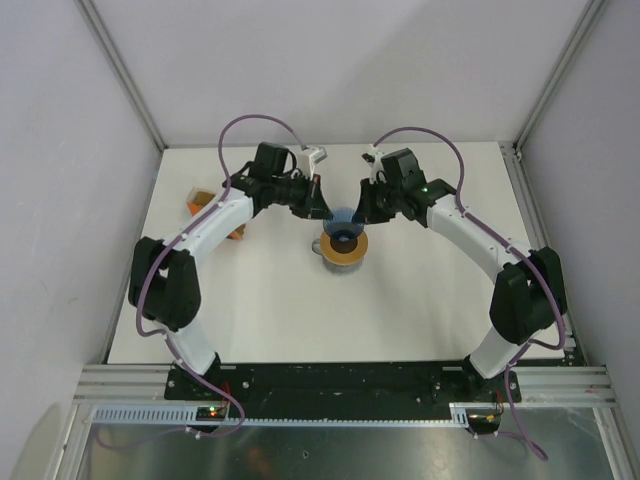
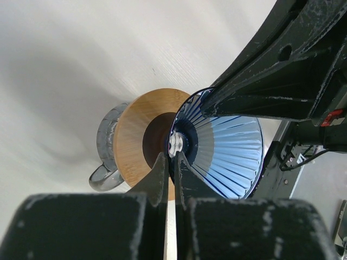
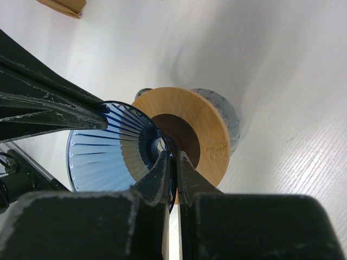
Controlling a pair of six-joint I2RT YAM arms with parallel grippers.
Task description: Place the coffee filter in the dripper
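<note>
The translucent blue ribbed dripper (image 1: 343, 217) hangs just above the flat wooden ring (image 1: 346, 248) that lies on the grey mug (image 1: 322, 247). My left gripper (image 1: 320, 206) is shut on the dripper's left rim. My right gripper (image 1: 366, 212) is shut on its right rim. In the left wrist view my gripper (image 2: 169, 160) pinches the blue wall of the dripper (image 2: 230, 151). In the right wrist view my gripper (image 3: 175, 158) pinches the dripper (image 3: 103, 157) beside the ring (image 3: 209, 127). The coffee filter does not show clearly in any view.
An orange box-like holder (image 1: 200, 202) stands at the table's far left, behind the left arm; its corner shows in the right wrist view (image 3: 62, 5). The mug's handle (image 2: 103, 179) points left. The cell walls stand close around the white table (image 1: 280, 320).
</note>
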